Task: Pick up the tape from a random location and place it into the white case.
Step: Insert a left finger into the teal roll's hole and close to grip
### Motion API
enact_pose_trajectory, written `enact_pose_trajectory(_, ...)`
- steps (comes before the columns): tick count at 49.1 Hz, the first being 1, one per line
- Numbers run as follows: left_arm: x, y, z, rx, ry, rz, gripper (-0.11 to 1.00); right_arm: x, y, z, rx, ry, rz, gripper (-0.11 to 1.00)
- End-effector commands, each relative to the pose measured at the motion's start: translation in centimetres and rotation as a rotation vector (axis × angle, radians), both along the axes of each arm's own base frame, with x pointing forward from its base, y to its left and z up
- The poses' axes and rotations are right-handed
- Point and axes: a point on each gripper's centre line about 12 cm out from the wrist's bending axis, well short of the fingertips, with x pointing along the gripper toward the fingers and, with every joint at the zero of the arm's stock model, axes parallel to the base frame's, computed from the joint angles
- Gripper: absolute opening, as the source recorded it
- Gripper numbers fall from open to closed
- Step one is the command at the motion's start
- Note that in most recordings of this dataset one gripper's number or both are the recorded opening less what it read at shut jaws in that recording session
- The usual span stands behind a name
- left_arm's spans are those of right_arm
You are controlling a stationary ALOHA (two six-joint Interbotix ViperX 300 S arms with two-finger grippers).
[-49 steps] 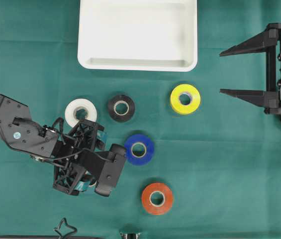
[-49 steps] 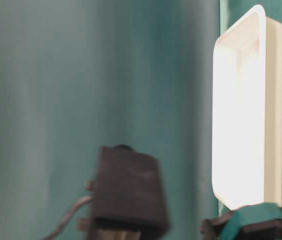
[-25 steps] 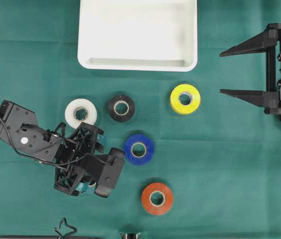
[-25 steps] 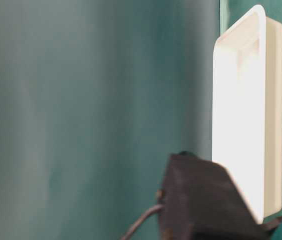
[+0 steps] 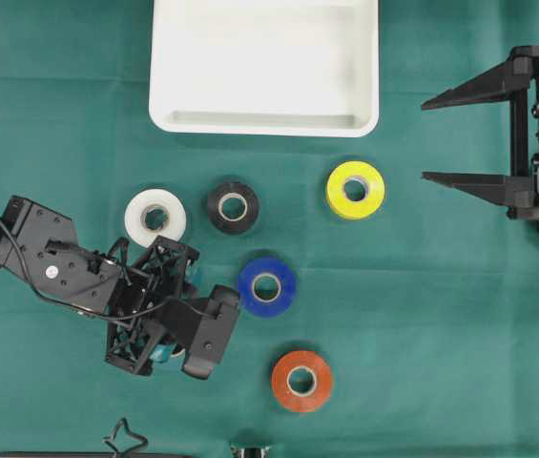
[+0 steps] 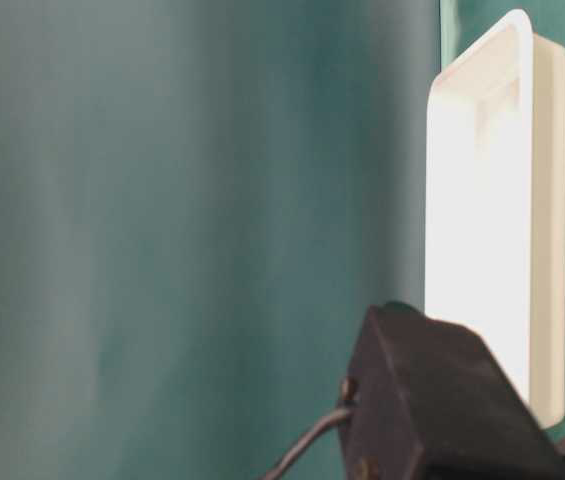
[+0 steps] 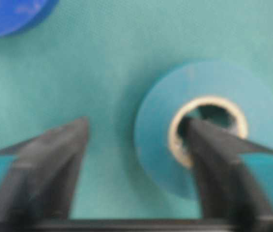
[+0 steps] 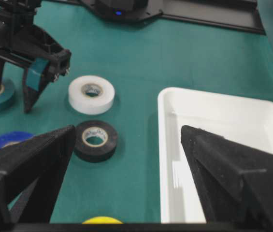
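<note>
Teal tape roll (image 7: 208, 130), flat on the green cloth (image 5: 422, 315), lying at seven o'clock in the overhead view beneath the left gripper (image 7: 136, 140): one finger (image 7: 213, 145) inside the cardboard core, the other on the cloth outside the rim, jaws half-spread astride the roll's wall, grip not seen as closed. White case (image 5: 264, 67), at twelve o'clock, nothing visible inside. White roll (image 5: 155, 216), black roll (image 5: 233, 207) and yellow roll (image 5: 356, 189) in a row below it; blue roll (image 5: 267, 286) near centre, just beside the left gripper; orange roll (image 5: 301, 381) at six o'clock. Right gripper (image 5: 426, 138), at three o'clock, spread wide, holding nothing.
</note>
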Motion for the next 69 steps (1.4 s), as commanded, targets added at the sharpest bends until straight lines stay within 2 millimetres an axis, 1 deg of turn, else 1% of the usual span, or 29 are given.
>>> enact_pose_trajectory(1, 0.2, -0.5, 0.9, -0.007, -0.015, -0.011, 0.51, 0.3, 0.0, 0.8, -0.002, -0.02, 0.002, 0.91)
enact_pose_trajectory(5, 0.2, -0.5, 1.0, -0.006, -0.013, -0.011, 0.29, 0.3, 0.0, 0.9, -0.002, -0.023, 0.002, 0.91)
enact_pose_trajectory(7, 0.2, -0.6, 1.0, -0.005, -0.014, -0.012, 0.21, 0.3, 0.0, 0.9, -0.004, -0.023, 0.002, 0.91)
enact_pose_trajectory(8, 0.3, -0.6, 1.0, -0.006, -0.016, -0.012, 0.2, 0.3, 0.0, 0.9, -0.002, -0.02, 0.002, 0.91)
enact_pose_trajectory(27, 0.4, -0.6, 1.3, -0.01, -0.024, -0.011, 0.2, 0.3, 0.0, 0.9, -0.002, -0.02, 0.002, 0.91)
enact_pose_trajectory(38, 0.9, -1.1, 2.2, -0.021, -0.044, -0.012, 0.2, 0.3, 0.0, 0.7, -0.002, -0.006, 0.002, 0.91)
enact_pose_trajectory(41, 1.0, -1.4, 2.9, -0.026, -0.051, -0.016, 0.2, 0.3, 0.0, 0.7, -0.002, -0.006, 0.002, 0.91)
enact_pose_trajectory(46, 0.8, -1.7, 4.7, -0.028, -0.052, -0.022, 0.2, 0.3, 0.0, 0.7, 0.0, -0.005, 0.001, 0.91)
enact_pose_trajectory(48, 0.5, -1.6, 5.7, -0.025, -0.046, -0.023, 0.2, 0.3, 0.0, 0.7, 0.0, -0.006, 0.001, 0.91)
enact_pose_trajectory(57, -0.8, -1.0, 9.0, -0.023, -0.04, -0.024, 0.2, 0.3, 0.0, 0.6, 0.002, 0.001, 0.001, 0.91)
enact_pose_trajectory(69, -1.6, -0.7, 11.8, -0.035, -0.069, -0.024, 0.2, 0.2, 0.0, 0.6, 0.002, 0.009, 0.001, 0.91)
